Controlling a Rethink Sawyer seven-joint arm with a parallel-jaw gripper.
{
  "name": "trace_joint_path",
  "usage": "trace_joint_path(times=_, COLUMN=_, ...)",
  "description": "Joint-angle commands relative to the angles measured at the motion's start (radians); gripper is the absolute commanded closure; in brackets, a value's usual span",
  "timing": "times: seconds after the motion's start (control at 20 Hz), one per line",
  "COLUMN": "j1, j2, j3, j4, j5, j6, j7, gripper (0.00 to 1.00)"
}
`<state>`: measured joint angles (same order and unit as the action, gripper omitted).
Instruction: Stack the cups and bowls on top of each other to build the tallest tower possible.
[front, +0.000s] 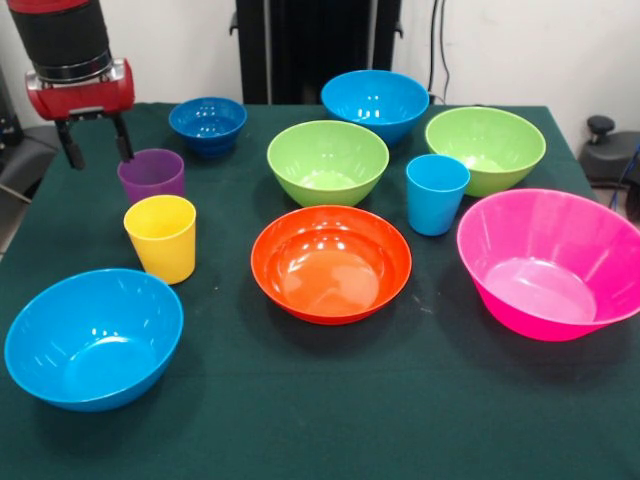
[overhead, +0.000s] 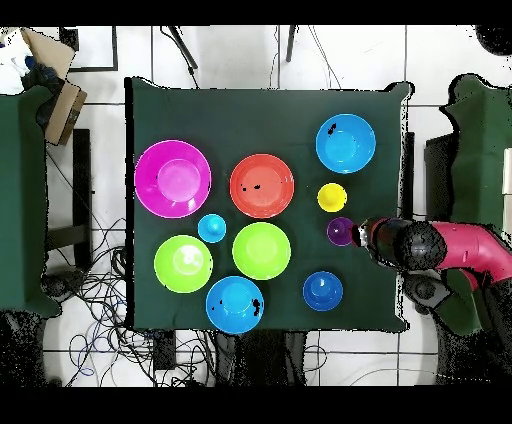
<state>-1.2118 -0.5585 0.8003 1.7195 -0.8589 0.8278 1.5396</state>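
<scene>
We see the hand (front: 96, 152) spread, holding nothing, just beside the purple cup (front: 152, 175) (smooth, upright, empty), the yellow cup (front: 162, 237) below it.

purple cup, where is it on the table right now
In the front view the purple cup stands upright at the table's left side, just behind the yellow cup and in front-left of the small dark blue bowl, with the open gripper just above-left.
</scene>
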Motion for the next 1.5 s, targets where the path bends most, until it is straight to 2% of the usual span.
trace_joint_path(times=0.05, j1=0.074, j2=0.002, j3=-0.053, j4=0.027, j5=-0.111, j6=-0.049, j7=-0.153, gripper=0.00)
trace_joint_path(times=0.7, j1=0.089, j2=-0.010, j3=-0.077, j4=0.044, j5=-0.110, j6=-0.073, j7=-0.105, gripper=0.00)
trace_joint_path(times=1.5, j1=0.083, j2=-0.004, j3=-0.098, j4=0.065, j5=-0.113, j6=-0.134, j7=-0.100, gripper=0.00)
